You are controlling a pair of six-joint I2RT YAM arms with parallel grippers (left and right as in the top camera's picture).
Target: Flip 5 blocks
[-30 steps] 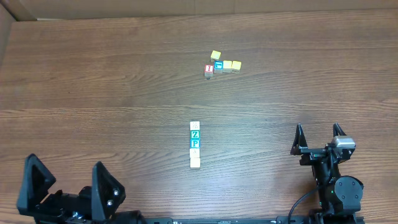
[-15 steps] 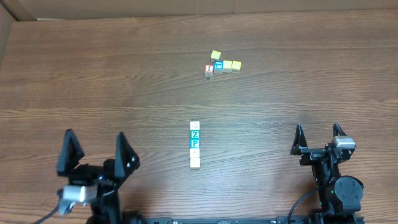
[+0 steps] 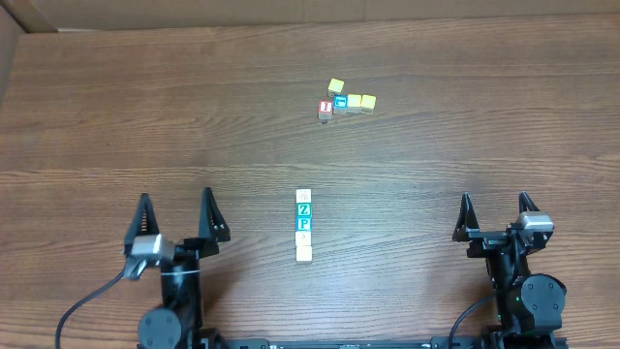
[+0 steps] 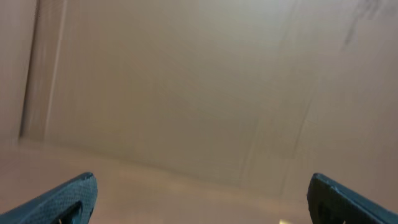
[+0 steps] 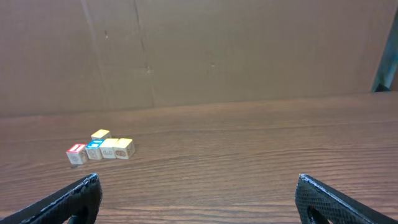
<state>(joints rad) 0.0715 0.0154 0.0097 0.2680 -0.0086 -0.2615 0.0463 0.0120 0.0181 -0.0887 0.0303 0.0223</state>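
Five tiny blocks lie in a straight column at the table's middle: a whitish one [image 3: 304,196], the green Z [image 3: 304,209], the teal P [image 3: 304,224], another whitish one [image 3: 304,237] and a tan one [image 3: 304,253]. My left gripper [image 3: 176,196] stands open well to the left of the column, touching nothing. Its wrist view is a blurred tan surface between wide-apart fingers [image 4: 69,198]. My right gripper [image 3: 494,197] is open far to the right, with bare wood between its fingers [image 5: 71,200]. Neither wrist view shows the column.
A separate cluster sits farther back: a red-faced cube [image 3: 325,109] [image 5: 76,153], a teal cube [image 3: 340,101] [image 5: 94,149] and several yellow-tan cubes [image 3: 361,102]. A cardboard wall [image 5: 217,56] bounds the table's far side, and a cardboard edge [image 3: 10,39] shows at the top left.
My left arm has swung from the bottom-left corner to the right and forward, and its open gripper now points up the table. The right arm and the blocks have not moved.
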